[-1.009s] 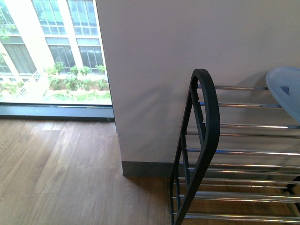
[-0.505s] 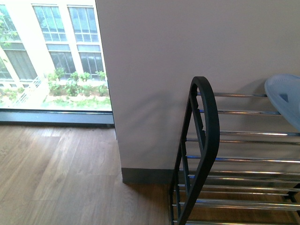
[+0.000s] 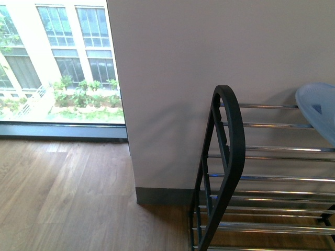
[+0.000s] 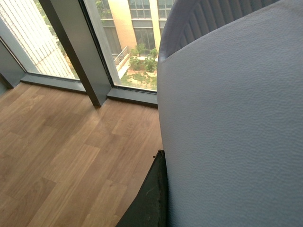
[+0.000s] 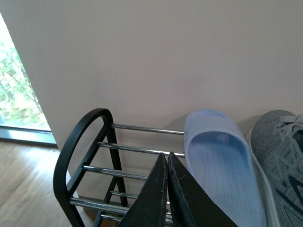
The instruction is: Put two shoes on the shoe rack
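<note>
Pale blue sandal (image 3: 320, 109) on shoe rack (image 3: 230, 157), cut off at frame edge.

Counting what I can see: 1 shoe rack (image 3: 227, 157), w/ 1 rounded black side frame in view. Chrome bars in the front view: approx 10 counted, some paired close, so exact no. is unsure. On the top tier in my right wrist view: 1 pale blue slide (image 5: 222, 165) and 1 grey knit sneaker (image 5: 279, 156), i.e. 2 shoes there. My left wrist view is filled by 1 more pale blue slide (image 4: 227, 132). So 3 shoes total, 2 blue + 1 grey.
</note>
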`<state>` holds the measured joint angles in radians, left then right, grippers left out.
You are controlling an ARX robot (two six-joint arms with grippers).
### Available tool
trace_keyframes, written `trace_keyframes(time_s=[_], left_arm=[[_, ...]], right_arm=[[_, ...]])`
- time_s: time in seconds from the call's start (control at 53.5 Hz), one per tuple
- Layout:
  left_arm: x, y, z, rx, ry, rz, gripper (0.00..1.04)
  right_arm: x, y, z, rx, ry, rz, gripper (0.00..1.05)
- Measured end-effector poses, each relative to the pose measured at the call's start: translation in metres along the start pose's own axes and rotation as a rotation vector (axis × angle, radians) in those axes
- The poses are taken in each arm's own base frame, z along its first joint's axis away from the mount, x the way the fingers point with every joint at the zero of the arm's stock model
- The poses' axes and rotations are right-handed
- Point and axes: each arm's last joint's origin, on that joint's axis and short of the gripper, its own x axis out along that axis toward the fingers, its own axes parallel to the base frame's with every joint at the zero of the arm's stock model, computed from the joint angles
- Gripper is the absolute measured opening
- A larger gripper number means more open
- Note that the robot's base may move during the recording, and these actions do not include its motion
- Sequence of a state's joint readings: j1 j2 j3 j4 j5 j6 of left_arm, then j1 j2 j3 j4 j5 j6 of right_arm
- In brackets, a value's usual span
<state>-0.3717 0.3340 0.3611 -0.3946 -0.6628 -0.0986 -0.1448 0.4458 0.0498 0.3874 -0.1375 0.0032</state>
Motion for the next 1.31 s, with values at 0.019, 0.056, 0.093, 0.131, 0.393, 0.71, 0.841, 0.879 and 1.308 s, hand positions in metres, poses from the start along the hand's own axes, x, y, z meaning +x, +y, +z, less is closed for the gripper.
trace_keyframes(time_s=[0.019, 0.056, 0.093, 0.131, 0.393, 0.71, 0.841, 0.879, 1.308], left_arm=[[0.000, 0.000, 0.000, 0.000, 0.000, 0.000, 0.02], [0.000, 0.000, 0.000, 0.000, 0.000, 0.000, 0.02], [0.000, 0.000, 0.000, 0.000, 0.000, 0.000, 0.02], [0.000, 0.000, 0.000, 0.000, 0.000, 0.000, 0.02], [0.000, 0.000, 0.000, 0.000, 0.000, 0.000, 0.02], [0.000, 0.000, 0.000, 0.000, 0.000, 0.000, 0.02], [0.000, 0.000, 0.000, 0.000, 0.000, 0.000, 0.02], [0.000, 0.000, 0.000, 0.000, 0.000, 0.000, 0.02], [0.000, 0.000, 0.000, 0.000, 0.000, 0.001, 0.02]], right_arm=[[-0.001, 0.001, 0.000, 0.000, 0.000, 0.000, 0.01], [-0.002, 0.002, -0.001, 0.000, -0.001, 0.002, 0.01], [-0.004, 0.005, -0.002, 0.000, 0.000, -0.024, 0.01], [-0.005, 0.010, -0.004, -0.001, -0.002, -0.022, 0.01], [-0.011, 0.014, -0.004, -0.002, -0.030, 0.005, 0.01], [-0.017, 0.014, -0.005, -0.002, -0.029, 0.006, 0.01], [-0.019, 0.014, -0.005, -0.002, -0.029, 0.006, 0.01], [-0.021, 0.014, -0.006, -0.002, -0.024, 0.005, 0.01], [-0.030, 0.014, -0.008, -0.002, -0.025, 0.003, 0.10]])
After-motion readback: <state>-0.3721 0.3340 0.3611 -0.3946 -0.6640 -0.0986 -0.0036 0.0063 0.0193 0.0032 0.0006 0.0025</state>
